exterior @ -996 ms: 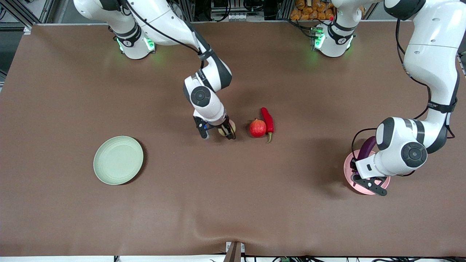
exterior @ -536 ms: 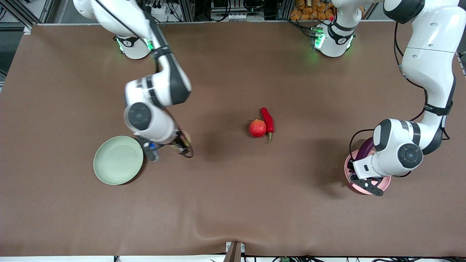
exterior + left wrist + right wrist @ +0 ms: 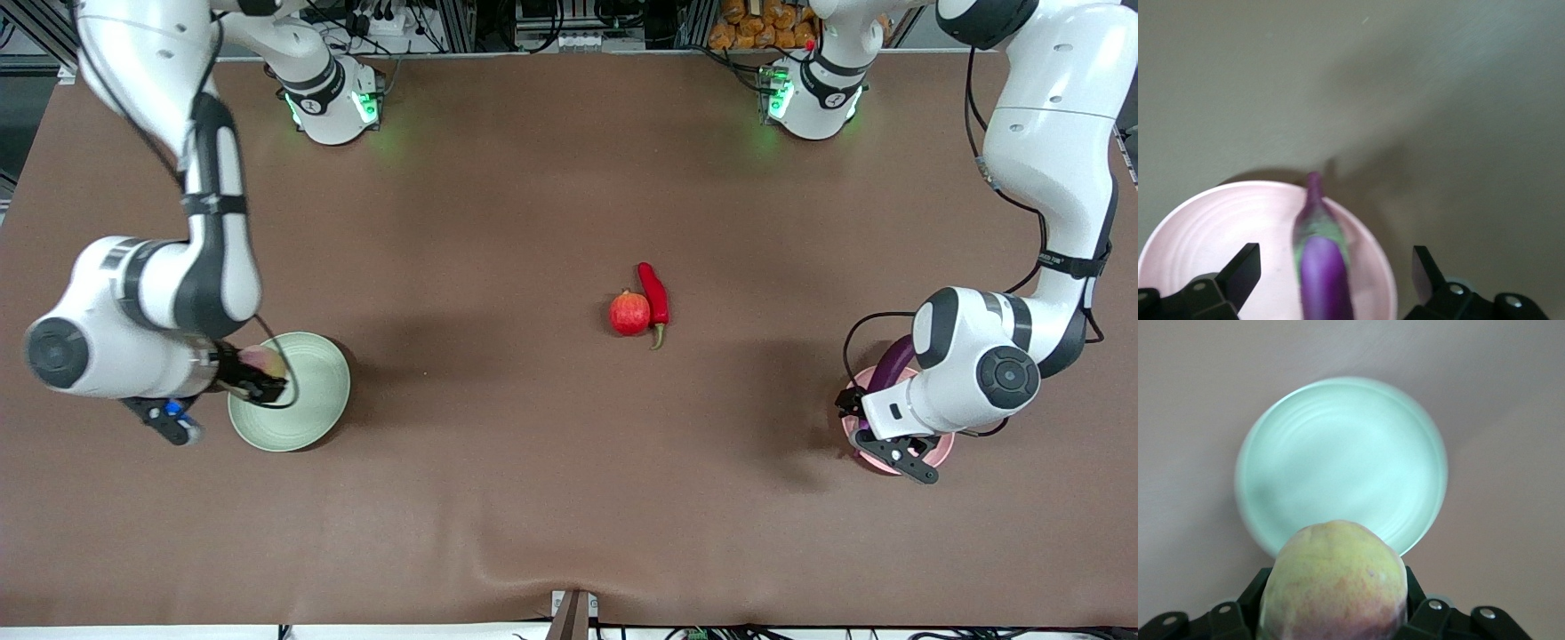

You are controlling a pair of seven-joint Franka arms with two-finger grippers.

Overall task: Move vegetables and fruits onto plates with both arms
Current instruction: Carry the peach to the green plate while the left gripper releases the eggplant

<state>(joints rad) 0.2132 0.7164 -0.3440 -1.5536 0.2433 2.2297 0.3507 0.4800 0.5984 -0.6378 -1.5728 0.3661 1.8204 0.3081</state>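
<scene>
Right gripper (image 3: 258,378): we see it pinching the peach (image 3: 260,358) over the green plate (image 3: 307,404), frame's lower left.
Left gripper (image 3: 1336,280): fingers spread above the eggplant (image 3: 1325,267) on the pink plate (image 3: 1211,233).

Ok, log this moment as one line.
right gripper: holds peach over green plate | left gripper: open over eggplant on pink plate

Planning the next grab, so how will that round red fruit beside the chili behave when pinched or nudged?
The round red fruit would probably roll if nudged. It touches the chili pepper, which may shift too. Its smooth-looking skin might slip between fingers.
</scene>
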